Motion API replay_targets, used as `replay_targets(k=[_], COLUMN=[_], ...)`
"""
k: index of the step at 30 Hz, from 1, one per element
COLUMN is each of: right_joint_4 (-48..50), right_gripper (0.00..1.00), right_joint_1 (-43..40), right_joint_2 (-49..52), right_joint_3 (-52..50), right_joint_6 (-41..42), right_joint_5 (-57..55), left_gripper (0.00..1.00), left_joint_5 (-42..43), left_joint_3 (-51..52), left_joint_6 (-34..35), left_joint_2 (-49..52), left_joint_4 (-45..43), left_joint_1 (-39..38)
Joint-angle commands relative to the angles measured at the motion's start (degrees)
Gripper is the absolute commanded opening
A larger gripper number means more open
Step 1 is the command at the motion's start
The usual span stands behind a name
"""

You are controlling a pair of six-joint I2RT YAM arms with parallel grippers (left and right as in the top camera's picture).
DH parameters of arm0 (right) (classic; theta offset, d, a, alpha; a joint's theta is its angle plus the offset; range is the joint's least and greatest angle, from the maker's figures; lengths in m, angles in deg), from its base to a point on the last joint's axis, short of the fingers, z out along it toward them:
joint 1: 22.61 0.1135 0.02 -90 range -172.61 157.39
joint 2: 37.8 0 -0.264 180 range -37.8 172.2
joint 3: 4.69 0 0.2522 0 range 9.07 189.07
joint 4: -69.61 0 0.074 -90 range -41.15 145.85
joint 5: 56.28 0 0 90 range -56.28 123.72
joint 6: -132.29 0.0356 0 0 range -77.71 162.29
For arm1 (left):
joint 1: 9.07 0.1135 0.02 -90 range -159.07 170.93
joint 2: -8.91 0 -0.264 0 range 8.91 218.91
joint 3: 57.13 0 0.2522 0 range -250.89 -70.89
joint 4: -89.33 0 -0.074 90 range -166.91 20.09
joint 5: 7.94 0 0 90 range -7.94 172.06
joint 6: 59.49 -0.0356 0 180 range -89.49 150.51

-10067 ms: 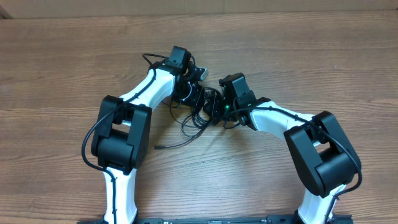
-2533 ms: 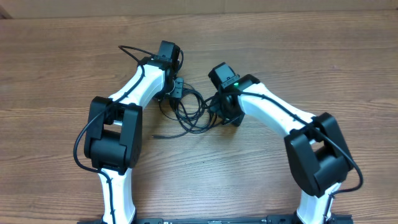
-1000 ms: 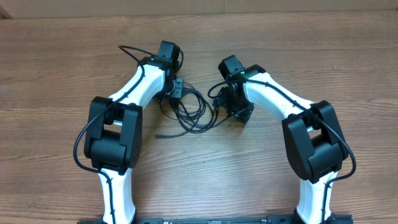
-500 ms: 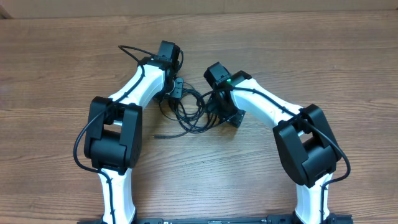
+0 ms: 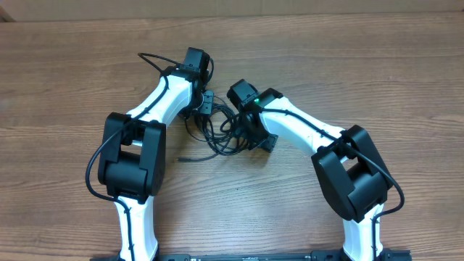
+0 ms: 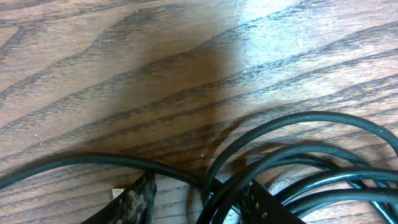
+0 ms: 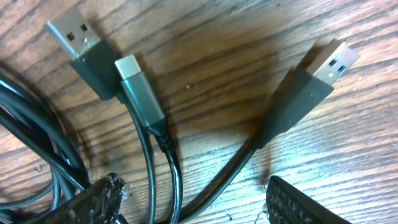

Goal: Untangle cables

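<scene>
Looking at the cables bunched in loose loops mid-table, right between the two grippers, with one stray tail poking out to the near left.

Got the left gripper parked on the far-left edge of the bunch. In its wrist view, seeing several cords threaded through the gap between the fingers, jaws roughly half apart. Can't tell whether actually pinching or just straddling.

Got the right gripper on the right edge, jaws spread wide, gripping nothing. From its wrist cam, seeing three ends just ahead of the fingertips: a flat USB plug touching a slim silvery plug, plus a second flat plug with a blue tongue, set apart from those two. All three with long axes pointing away from the jaws, cords trailing back into the gap. So clearly nearer to those ends than the left.

Guessing the next move hangs on that: closing on one cord just behind its plug, then pulling along its length, off to the right.

Flat bare wood table, no snags showing, plenty of open room right and far.
</scene>
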State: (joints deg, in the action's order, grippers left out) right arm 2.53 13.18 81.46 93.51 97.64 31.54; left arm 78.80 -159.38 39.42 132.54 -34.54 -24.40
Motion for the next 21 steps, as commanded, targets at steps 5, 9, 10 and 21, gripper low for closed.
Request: replay_targets(k=[5, 9, 10, 21], right_joint_4=[0.15, 0.76, 0.98, 1.66], right_gripper=[0.58, 0.52, 0.51, 0.04], right_joint_1=[0.52, 0.52, 0.52, 0.33], right_joint_2=[0.46, 0.46, 0.46, 0.46], right_joint_3=[0.66, -1.31, -1.99, -5.79], right_joint_6=[0.92, 1.95, 2.10, 3.19], right_joint_5=[-1.88, -1.86, -1.86, -2.10], left_gripper=[0.44, 0.44, 0.44, 0.44], left_joint_5=[-2.89, -2.89, -2.89, -2.91], left_joint_3=[2.14, 2.14, 2.14, 2.14], left_joint_6=[0.33, 0.33, 0.33, 0.31], left_joint_2=[1.97, 1.97, 1.97, 1.97], left_joint_4=[0.87, 0.87, 0.87, 0.87], left_joint_1=[0.74, 0.74, 0.74, 0.74])
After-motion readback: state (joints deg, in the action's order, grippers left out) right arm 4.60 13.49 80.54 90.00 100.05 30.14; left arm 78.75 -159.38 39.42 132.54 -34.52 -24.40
